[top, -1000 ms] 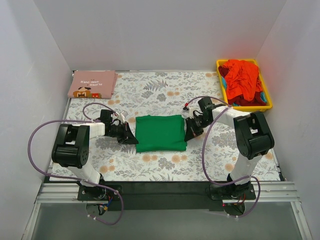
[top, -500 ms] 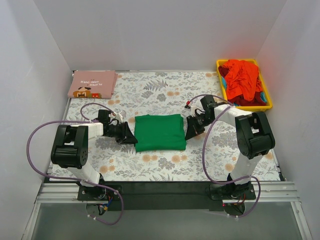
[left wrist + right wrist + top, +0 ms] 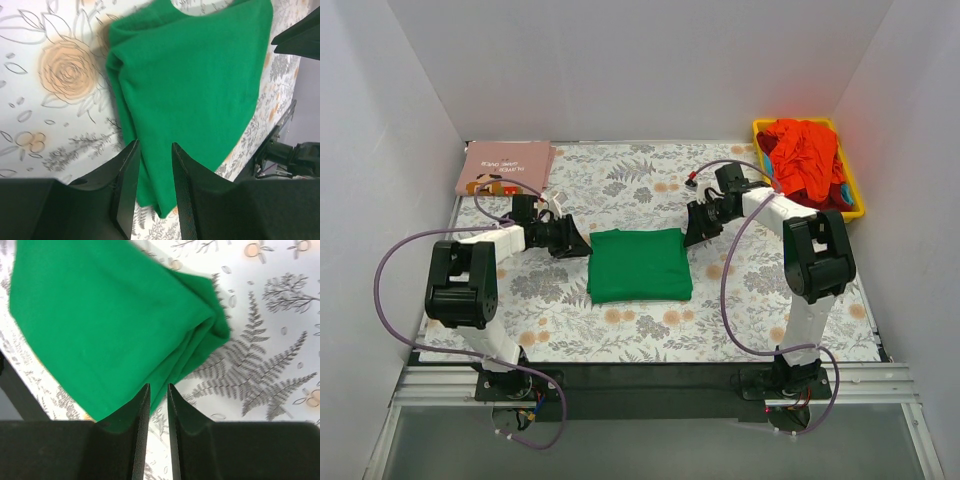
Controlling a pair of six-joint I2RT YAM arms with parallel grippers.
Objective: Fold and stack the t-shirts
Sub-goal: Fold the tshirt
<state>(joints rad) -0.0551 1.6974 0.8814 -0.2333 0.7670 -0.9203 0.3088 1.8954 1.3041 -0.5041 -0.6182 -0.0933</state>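
The green t-shirt [image 3: 640,264] lies folded at the desk [image 3: 640,330] centre. Left pincer [image 3: 576,241] and right pincer [image 3: 693,226] flank it, each partly open, pinching nothing. Far-left of it: folded pink t-shirt [image 3: 506,167]. Far-right: unfolded red-orange t-shirts [image 3: 804,157] in the yellow bin [image 3: 855,205].

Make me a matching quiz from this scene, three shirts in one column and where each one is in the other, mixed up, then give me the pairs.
Column one:
1. green shirt
2. pink shirt
3. red shirts

Column two:
A. piled loose in the yellow bin at the far right
B. folded flat at the far left corner of the table
C. folded in the middle, between the left gripper and the right gripper

Pairs: 1-C, 2-B, 3-A
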